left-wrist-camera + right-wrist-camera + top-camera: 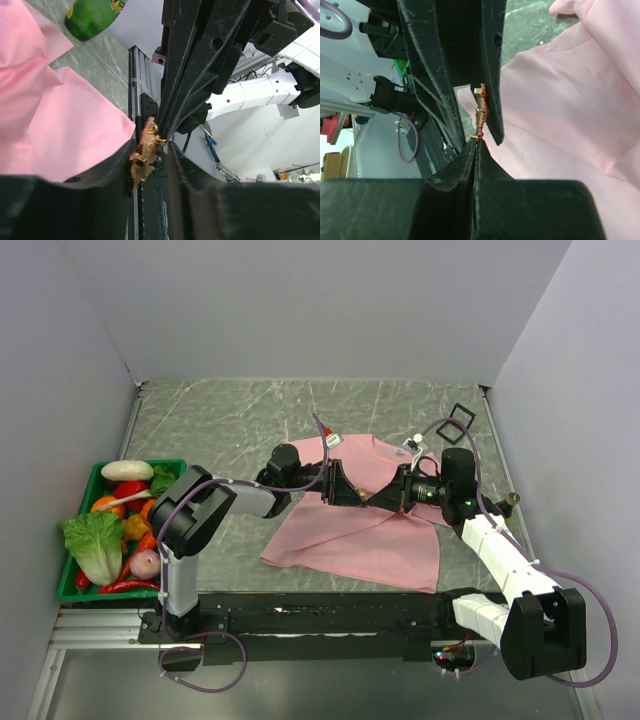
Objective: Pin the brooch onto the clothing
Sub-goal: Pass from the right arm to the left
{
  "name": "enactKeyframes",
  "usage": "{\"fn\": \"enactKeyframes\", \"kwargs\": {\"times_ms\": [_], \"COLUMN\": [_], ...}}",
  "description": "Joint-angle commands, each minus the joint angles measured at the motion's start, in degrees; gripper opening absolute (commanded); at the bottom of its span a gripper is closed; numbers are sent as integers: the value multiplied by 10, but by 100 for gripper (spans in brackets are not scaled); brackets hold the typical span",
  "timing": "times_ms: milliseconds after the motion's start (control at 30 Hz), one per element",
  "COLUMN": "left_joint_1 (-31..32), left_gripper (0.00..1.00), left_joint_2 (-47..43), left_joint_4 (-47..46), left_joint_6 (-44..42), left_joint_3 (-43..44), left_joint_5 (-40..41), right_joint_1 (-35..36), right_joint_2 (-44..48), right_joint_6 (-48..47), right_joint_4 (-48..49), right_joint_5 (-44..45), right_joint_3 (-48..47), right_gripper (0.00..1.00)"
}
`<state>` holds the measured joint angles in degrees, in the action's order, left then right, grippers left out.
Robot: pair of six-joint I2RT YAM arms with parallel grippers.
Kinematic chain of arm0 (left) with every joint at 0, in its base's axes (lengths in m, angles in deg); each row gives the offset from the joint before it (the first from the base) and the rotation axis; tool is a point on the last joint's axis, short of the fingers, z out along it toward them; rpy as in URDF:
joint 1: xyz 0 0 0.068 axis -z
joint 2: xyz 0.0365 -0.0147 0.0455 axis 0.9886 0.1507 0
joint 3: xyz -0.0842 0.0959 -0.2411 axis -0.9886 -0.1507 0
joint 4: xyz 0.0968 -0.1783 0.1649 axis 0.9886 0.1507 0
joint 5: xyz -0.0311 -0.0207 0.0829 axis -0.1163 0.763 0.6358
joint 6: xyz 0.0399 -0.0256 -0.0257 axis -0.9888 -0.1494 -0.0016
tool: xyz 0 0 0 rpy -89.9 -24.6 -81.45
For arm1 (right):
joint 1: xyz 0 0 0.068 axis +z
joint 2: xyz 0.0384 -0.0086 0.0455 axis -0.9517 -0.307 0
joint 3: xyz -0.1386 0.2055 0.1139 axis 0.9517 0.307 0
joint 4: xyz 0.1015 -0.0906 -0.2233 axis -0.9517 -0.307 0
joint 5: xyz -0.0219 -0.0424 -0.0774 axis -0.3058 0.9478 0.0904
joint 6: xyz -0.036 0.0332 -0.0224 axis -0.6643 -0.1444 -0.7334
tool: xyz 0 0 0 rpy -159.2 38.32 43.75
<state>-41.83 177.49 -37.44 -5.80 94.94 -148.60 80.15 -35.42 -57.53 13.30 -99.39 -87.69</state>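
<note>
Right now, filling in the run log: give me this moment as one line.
left gripper: jaws apart around brooch | right gripper: shut, tips at brooch's end | both over pink T-shirt | brooch not pinned

A grey marbled table (220,430) carries a light pink T-shirt (350,540) spread right of the middle, partly rumpled. At the near left edge stands a green tray (68,585) heaped with vegetables. Two black square frames (460,418) lie far right; a green bottle (510,504) rests by the right edge
</note>
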Motion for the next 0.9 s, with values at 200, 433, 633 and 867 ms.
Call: {"fn": "enactKeyframes", "kwargs": {"times_ms": [200, 433, 633, 867], "left_joint_1": [2, 2, 2, 3], "left_gripper": [13, 1, 1, 1], "left_joint_2": [-3, -3, 19, 52], "left_joint_4": [-64, -8, -2, 14], "left_joint_6": [10, -44, -57, -65], "left_joint_3": [8, 8, 25, 56], "left_joint_5": [8, 53, 82, 97], "right_joint_1": [5, 0, -29, -68], "right_joint_2": [13, 17, 43, 94], "right_joint_6": [-23, 2, 5, 31], "right_joint_4": [-14, -10, -37, -9], "right_joint_5": [5, 34, 101, 116], "right_joint_3": [-25, -36, -39, -6], "right_gripper": [0, 44, 72, 76]}}
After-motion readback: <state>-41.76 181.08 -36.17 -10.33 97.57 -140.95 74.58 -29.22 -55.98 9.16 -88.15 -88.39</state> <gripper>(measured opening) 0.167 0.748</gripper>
